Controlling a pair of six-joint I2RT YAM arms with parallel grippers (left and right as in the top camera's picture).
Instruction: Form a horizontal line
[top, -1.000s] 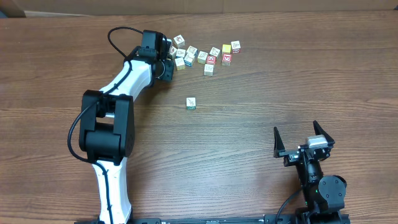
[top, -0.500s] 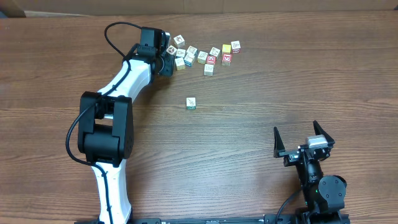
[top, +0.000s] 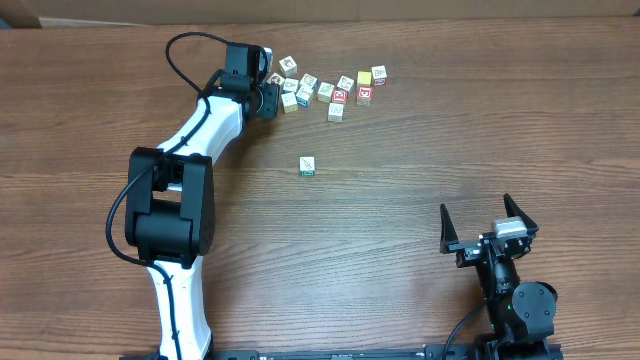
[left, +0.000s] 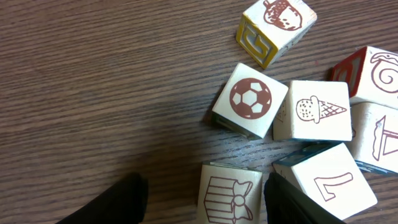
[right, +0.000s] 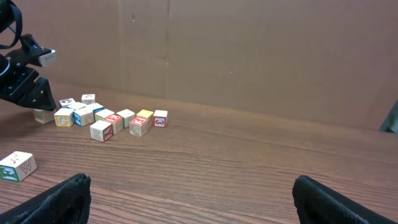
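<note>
Cluster of picture cubes (top: 339, 95) at upper centre; lone cube (top: 308, 166) below it on the desk (top: 450, 140). We see the left hand (top: 266, 98) half open at the cluster's left edge, one gift-box cube (left: 229, 198) between its fingers, unclamped; right hand (top: 475, 205) wide, empty.

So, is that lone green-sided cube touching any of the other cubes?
No, the lone cube sits alone on the table, with bare wood between it and the cluster of cubes.
</note>
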